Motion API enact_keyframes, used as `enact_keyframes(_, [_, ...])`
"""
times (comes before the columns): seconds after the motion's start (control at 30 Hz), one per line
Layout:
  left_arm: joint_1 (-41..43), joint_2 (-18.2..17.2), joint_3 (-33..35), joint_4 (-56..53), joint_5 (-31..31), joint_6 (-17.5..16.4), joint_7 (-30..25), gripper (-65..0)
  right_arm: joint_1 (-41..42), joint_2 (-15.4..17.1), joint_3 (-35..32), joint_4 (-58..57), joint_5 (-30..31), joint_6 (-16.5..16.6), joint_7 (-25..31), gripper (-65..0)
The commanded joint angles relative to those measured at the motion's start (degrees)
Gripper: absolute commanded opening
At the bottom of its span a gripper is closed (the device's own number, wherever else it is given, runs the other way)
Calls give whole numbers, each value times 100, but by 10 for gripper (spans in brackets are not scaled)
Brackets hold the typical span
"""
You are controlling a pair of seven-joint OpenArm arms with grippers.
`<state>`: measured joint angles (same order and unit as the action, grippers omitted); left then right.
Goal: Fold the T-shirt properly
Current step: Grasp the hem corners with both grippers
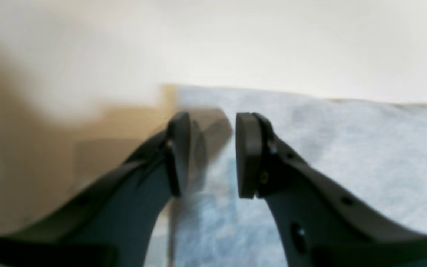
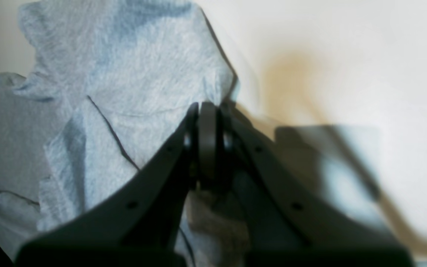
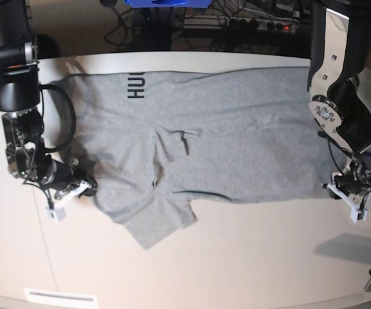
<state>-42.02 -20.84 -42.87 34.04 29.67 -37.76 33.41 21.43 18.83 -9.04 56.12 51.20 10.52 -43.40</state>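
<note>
A pale table (image 3: pixel 237 270) carries the T-shirt (image 3: pixel 237 148), a light heather-grey garment spread nearly flat with its long axis running side to side across the base view; black lettering (image 3: pixel 136 85) shows near the far edge, 1 sleeve (image 3: pixel 160 219) flares out at the near edge, and a small pucker (image 3: pixel 182 136) creases the middle. The 2 arms flank the cloth at opposite ends, each low at the near corner of its side. The right gripper (image 2: pixel 208 144), on the left of the base view, has its jaws pressed together at the rim of the fabric; the wrist view shows crumpled cloth gathered around and under the tips, so it appears to be pinching the shirt's edge, though the exact bite is hidden. The left gripper (image 1: pixel 211 152), on the right of the base view, stands partly parted and empty, straddling the shirt's straight hem, with grey cloth beneath 1 fingertip (image 1: pixel 248 155) and bare table beneath the other. The shirt lies inward from both grippers, toward the table's middle. The coming move probably turns on the left gripper closing on that hem, so that both ends can be carried across together.
</note>
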Motion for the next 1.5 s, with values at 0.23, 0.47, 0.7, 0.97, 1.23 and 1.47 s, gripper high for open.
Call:
enact_keyframes(0.23, [-444,-619,-500,-481,-53,448,-462,-438,94,196,11,72,-25,-11,-52,-650])
enact_keyframes(0.47, [-268,-637,-473,-525,-35,440,-462,-286,94,187,11,72,-25,-11,-34,-650])
enact_keyframes(0.7, [-198,-593,-508,-622,-44,352,-444,-191,94,196,3,72,-25,-11,-34,-650])
enact_keyframes(0.97, [-172,-637,-491,-938,-739,-224,-277,-191,94,196,3,72,-25,-11,-25,-650])
enact_keyframes(1.23, [-163,-593,-473,-921,-870,-224,-268,-202,94,143,11,72,-632,-2,-34,-650])
enact_keyframes(1.47, [-163,-514,-447,-912,-862,-224,-277,-202,94,143,11,72,-702,-2,-34,-650])
